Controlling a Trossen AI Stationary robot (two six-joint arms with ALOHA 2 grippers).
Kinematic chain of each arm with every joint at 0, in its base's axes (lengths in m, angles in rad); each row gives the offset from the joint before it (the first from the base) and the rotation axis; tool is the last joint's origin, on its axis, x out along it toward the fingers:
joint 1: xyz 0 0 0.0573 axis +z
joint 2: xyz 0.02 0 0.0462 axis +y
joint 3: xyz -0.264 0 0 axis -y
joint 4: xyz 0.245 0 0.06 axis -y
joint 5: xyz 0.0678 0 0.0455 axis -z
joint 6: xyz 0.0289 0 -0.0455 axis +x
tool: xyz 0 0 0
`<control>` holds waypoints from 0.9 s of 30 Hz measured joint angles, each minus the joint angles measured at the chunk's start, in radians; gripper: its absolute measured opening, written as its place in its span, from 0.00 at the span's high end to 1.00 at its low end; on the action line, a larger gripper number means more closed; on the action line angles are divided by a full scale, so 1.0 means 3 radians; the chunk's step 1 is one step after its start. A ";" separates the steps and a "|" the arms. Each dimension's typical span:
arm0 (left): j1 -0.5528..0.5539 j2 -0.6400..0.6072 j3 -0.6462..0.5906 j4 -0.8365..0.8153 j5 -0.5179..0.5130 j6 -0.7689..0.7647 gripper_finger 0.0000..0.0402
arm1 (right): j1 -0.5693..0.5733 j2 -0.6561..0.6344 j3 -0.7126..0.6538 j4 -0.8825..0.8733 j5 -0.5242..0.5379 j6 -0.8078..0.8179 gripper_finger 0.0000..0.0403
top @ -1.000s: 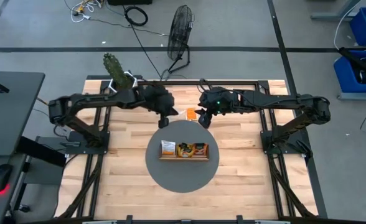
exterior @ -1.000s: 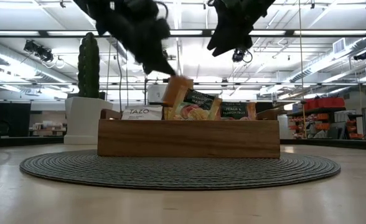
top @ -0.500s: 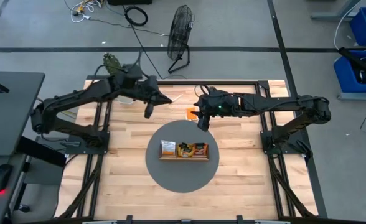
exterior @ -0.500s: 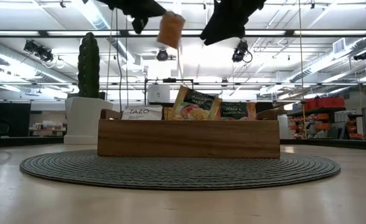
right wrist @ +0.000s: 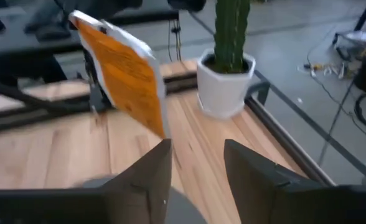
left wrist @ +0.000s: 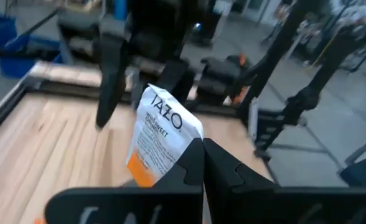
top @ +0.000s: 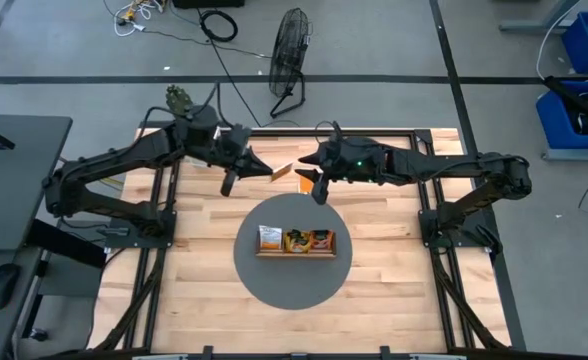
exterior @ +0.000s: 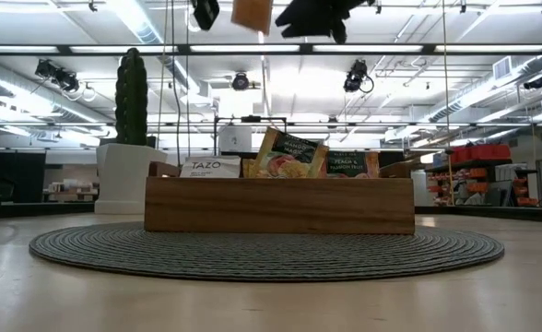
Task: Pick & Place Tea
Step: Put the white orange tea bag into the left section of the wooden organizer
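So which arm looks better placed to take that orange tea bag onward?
Probably the right. The left pincer is shut on the orange tea bag, held high above the table. The right pincer is open just beside it, perhaps ready for a handover.

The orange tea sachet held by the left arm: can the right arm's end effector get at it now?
Probably yes. The orange tea sachet hangs from the left end effector, high above the table, and the right end effector is open just in front of it, with nothing between them.
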 joint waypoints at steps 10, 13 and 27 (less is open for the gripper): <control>-0.0008 -0.0078 0.0003 0.0237 0.0177 -0.0250 1.00 | 0.0019 -0.0003 0.0000 0.0492 -0.0727 -0.0056 0.75; -0.0011 -0.0101 0.0003 0.0285 0.0189 -0.0250 1.00 | 0.0019 -0.0003 0.0000 0.0502 -0.0741 -0.0048 0.75; -0.0009 -0.0116 0.0002 0.0346 0.0043 -0.0410 0.99 | 0.0019 -0.0003 0.0001 0.0698 -0.0930 0.0100 0.99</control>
